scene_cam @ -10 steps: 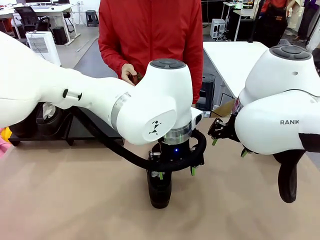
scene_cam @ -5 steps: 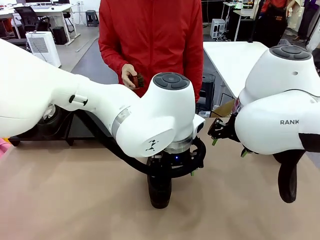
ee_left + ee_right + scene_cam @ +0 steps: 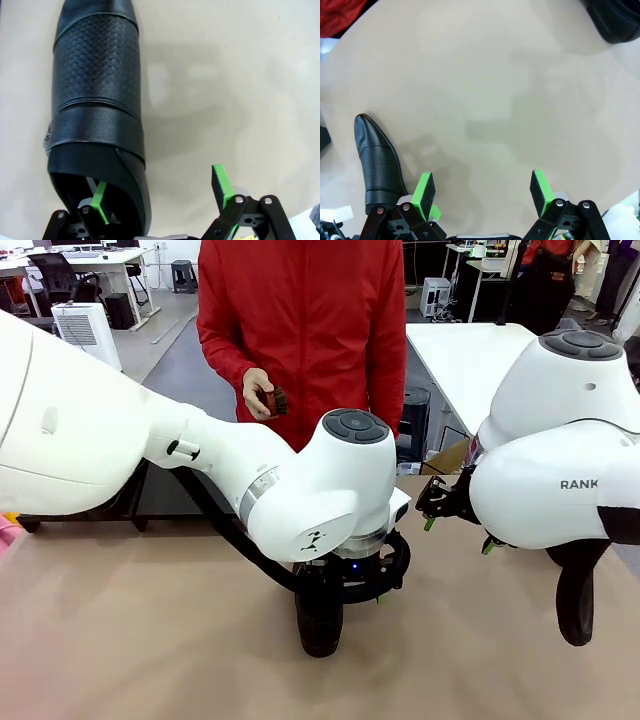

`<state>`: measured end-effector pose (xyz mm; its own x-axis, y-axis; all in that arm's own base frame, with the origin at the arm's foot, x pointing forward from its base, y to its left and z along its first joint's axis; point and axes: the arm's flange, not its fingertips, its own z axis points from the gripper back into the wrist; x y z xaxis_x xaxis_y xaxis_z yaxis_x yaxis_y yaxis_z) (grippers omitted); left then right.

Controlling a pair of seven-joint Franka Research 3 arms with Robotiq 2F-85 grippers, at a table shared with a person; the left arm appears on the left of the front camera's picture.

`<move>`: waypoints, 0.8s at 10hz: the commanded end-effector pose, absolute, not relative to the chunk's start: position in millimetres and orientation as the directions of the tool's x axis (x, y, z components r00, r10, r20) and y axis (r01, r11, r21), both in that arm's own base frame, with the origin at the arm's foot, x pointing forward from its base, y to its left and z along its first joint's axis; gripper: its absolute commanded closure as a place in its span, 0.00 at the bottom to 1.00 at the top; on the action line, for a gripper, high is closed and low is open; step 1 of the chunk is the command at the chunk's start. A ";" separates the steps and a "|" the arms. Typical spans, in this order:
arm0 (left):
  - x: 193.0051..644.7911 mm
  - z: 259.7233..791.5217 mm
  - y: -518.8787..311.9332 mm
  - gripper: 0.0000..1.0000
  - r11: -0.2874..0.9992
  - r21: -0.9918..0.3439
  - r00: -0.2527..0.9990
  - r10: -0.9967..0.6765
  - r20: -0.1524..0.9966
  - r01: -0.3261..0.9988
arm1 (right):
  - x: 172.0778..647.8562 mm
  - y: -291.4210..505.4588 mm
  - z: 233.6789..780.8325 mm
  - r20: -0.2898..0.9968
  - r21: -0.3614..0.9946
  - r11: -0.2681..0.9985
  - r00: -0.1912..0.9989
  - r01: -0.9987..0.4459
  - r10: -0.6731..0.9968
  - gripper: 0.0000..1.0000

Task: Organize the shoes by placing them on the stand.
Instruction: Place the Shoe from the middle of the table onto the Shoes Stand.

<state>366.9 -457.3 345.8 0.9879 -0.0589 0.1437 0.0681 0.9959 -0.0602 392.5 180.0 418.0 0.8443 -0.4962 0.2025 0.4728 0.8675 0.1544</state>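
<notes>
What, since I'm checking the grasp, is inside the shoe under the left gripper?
One green finger of the left gripper sits in the heel opening of the shoe; the other is outside, over the table. The interior toward the toe is covered by the upper.

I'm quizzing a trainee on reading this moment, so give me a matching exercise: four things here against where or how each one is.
Things:
1. left tool
2. right tool
3. brush
4. middle shoe

States:
A. in the person's hand
B. open above bare table
C. resting on the table, under the left arm
D. open, one finger inside a shoe's opening, the other outside it

Pairs: 1-D, 2-B, 3-A, 4-C.
</notes>
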 end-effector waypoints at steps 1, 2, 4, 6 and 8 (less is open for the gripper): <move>371.9 350.9 -463.0 0.33 0.995 -0.034 0.985 -0.084 0.154 0.090 | 394.7 178.2 420.6 0.197 0.172 0.874 0.853 0.455 -0.483 0.00; 372.7 350.5 -462.5 0.51 0.996 -0.029 0.984 -0.084 0.157 0.089 | 394.7 178.2 420.6 0.197 0.172 0.874 0.853 0.455 -0.483 0.00; 373.3 346.8 -461.4 0.89 0.994 -0.004 0.984 -0.103 0.143 0.105 | 394.7 178.2 420.6 0.197 0.172 0.874 0.853 0.455 -0.483 0.00; 373.2 350.1 -460.0 1.00 0.995 -0.006 0.983 -0.100 0.151 0.102 | 394.7 178.2 420.6 0.197 0.172 0.874 0.853 0.455 -0.483 0.00; 375.6 350.8 -454.6 1.00 0.994 -0.007 0.985 -0.104 0.139 0.106 | 394.7 178.2 420.6 0.197 0.172 0.874 0.853 0.455 -0.483 0.00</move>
